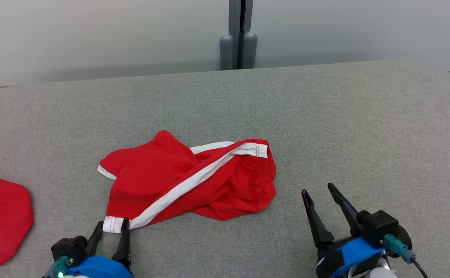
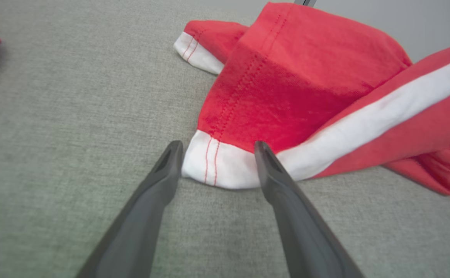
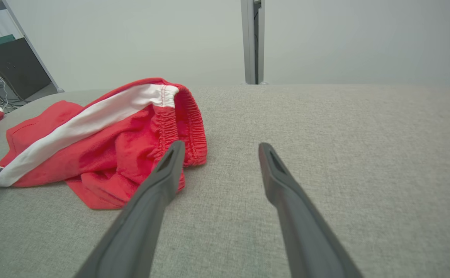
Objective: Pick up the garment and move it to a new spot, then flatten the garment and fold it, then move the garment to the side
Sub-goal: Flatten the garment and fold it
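Two fingers point(image 2: 168, 173) of my left hand point(image 1: 112, 227), at the lower left of the head view, stand apart around the white hem point(image 2: 221, 170) of the red shorts point(image 1: 194, 181), gripping nothing yet. These lie crumpled on the grey counter point(image 1: 364, 127), left of centre. My right hand point(image 1: 319, 191) hangs wide open and empty, lower right. I judge this the pick-up: next, pinch the hem, then lift.

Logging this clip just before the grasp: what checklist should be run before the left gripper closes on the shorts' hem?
1. The left gripper is open: ok.
2. The white hem corner sits between its fingers: ok.
3. The right gripper is open, off the shorts: ok.
4. The shorts lie flat: not ok, crumpled.
5. The other red garment lies apart: ok.
6. How many layers are at the hem: cannot tell.
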You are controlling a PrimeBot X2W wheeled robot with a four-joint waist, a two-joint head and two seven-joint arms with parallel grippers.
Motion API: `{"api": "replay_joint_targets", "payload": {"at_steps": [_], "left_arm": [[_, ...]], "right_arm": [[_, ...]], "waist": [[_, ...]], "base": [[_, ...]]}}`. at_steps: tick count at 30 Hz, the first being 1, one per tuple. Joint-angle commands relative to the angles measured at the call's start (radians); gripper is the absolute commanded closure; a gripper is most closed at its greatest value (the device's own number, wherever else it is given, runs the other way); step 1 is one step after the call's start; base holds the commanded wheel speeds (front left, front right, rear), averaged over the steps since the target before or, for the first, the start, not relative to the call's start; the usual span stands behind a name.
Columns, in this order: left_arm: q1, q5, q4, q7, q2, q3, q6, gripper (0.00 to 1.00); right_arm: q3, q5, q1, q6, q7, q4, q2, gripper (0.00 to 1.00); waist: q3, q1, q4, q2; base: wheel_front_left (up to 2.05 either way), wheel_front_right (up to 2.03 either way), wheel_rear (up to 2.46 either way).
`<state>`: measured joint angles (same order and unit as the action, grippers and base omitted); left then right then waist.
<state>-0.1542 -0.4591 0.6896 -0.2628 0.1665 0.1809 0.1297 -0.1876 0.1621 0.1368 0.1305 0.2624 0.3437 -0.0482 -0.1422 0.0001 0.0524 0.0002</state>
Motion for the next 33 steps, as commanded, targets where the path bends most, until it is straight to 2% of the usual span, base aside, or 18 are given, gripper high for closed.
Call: {"api": "replay_joint_targets", "payload": {"at_steps": [1, 9, 12, 15, 19, 20, 33], "left_arm": [[-0.004, -0.007, 0.003, -0.003, 0.014, 0.013, 0.002, 0.0], [-0.011, -0.009, 0.007, -0.003, 0.035, 0.034, 0.002, 0.02], [-0.009, -0.016, 0.003, -0.003, 0.041, 0.04, 0.002, 0.18], [-0.005, -0.02, -0.002, -0.003, 0.045, 0.043, 0.002, 0.57], [-0.008, -0.022, -0.002, -0.003, 0.048, 0.046, 0.002, 0.82], [-0.01, -0.023, -0.001, -0.003, 0.047, 0.046, 0.002, 1.0], [-0.036, -0.034, -0.045, -0.003, 0.052, 0.085, 0.002, 1.0]], "right_arm": [[0.0, -0.001, 0.005, 0.0, 0.004, 0.002, -0.004, 0.0], [-0.01, 0.001, 0.009, 0.0, 0.004, -0.005, -0.004, 0.0], [-0.008, 0.003, 0.008, 0.0, 0.004, -0.003, -0.004, 0.0], [-0.005, 0.005, 0.006, 0.0, 0.004, 0.0, -0.004, 0.0], [-0.004, 0.006, 0.006, 0.0, 0.004, 0.001, -0.004, 0.0], [-0.005, 0.007, 0.007, 0.0, 0.004, 0.001, -0.004, 0.0], [-0.066, 0.15, 0.151, 0.0, 0.004, 0.046, -0.004, 0.0]], "waist": [[0.004, -0.0001, 0.002, -0.0002], [-0.004, -0.0001, 0.011, -0.0002], [-0.006, -0.0001, 0.012, -0.0002], [-0.005, -0.0001, 0.012, -0.0002], [-0.007, -0.0001, 0.008, -0.0002], [-0.008, -0.0001, 0.006, -0.0002], [-0.054, -0.0001, -0.049, -0.0002]], "base": [[0.0, 0.0, 0.0], [0.0, 0.0, 0.0], [0.0, 0.0, 0.0], [0.0, 0.0, 0.0], [0.0, 0.0, 0.0], [0.0, 0.0, 0.0], [0.0, 0.0, 0.0]]}}
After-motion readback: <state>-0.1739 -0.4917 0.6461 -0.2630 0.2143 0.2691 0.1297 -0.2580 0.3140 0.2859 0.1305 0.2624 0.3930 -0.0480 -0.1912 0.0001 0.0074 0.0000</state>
